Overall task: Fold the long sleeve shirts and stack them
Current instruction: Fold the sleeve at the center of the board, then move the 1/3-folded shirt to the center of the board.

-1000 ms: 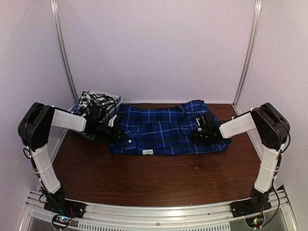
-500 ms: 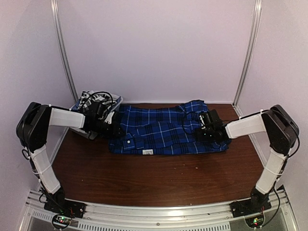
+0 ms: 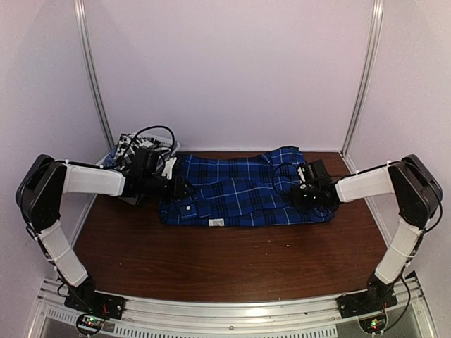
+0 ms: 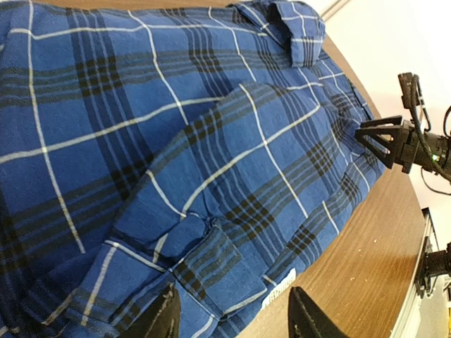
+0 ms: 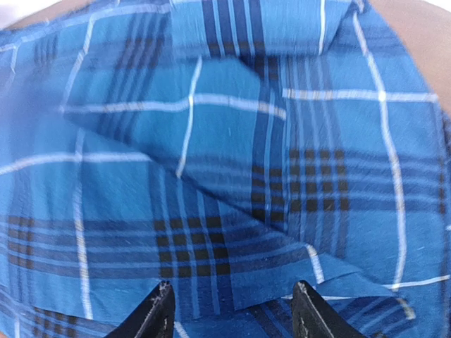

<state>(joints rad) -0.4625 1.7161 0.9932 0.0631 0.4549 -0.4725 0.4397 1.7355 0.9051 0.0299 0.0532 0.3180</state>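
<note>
A royal blue and navy plaid long sleeve shirt [image 3: 239, 191] lies partly folded across the back of the table, with one sleeve laid over its body. My left gripper [image 3: 186, 190] hovers at its left edge, open, over the folded cuff [image 4: 211, 253] with nothing between the fingers. My right gripper [image 3: 299, 193] stands open over the shirt's right part [image 5: 225, 141], also holding nothing. The left wrist view shows the blue shirt [image 4: 211, 134] and the right gripper [image 4: 392, 141] beyond it. A black-and-white checked shirt [image 3: 130, 146] sits bunched in the basket at the back left.
A white mesh basket [image 3: 168, 156] stands at the back left corner, behind my left arm. Bare brown table [image 3: 225, 260] lies in front of the shirt. White walls and metal posts [image 3: 361, 77] close the back. A white label [image 4: 278, 296] shows at the shirt's near edge.
My left gripper has opened and let go of the sleeve cuff, which now lies on the shirt. Both arms have shifted a little, the right gripper drawing slightly right.
</note>
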